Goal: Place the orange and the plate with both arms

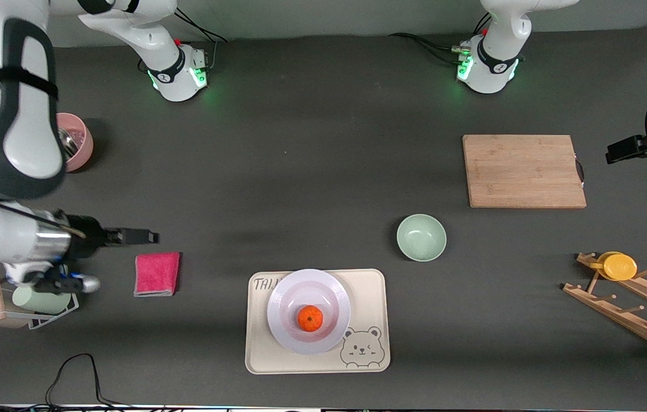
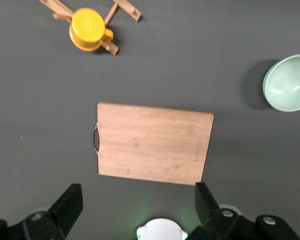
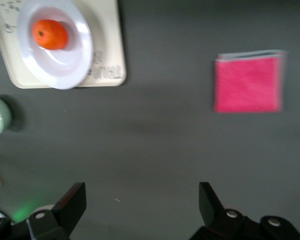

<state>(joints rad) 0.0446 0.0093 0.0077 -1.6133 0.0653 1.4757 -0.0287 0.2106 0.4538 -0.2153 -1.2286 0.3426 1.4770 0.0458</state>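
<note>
The orange [image 1: 310, 318] lies in the pale lavender plate [image 1: 283, 292], which rests on the cream bear tray [image 1: 369, 286] near the front camera. The right wrist view also shows the orange [image 3: 50, 34] in the plate [image 3: 72, 67]. My right gripper [image 1: 149, 236] is open and empty, up over bare table beside the pink cloth; its open jaws show in the right wrist view [image 3: 141, 202]. My left gripper [image 1: 615, 153] is open and empty, up over the table at the left arm's end, beside the cutting board; it also shows in the left wrist view [image 2: 138, 205].
A wooden cutting board [image 1: 523, 170], a pale green bowl [image 1: 421, 237], a folded pink cloth [image 1: 157, 273], a pink bowl [image 1: 80, 140], a wooden rack [image 1: 632, 309] holding a yellow cup [image 1: 618, 266], and a cup stand [image 1: 14, 303] are spread on the dark table.
</note>
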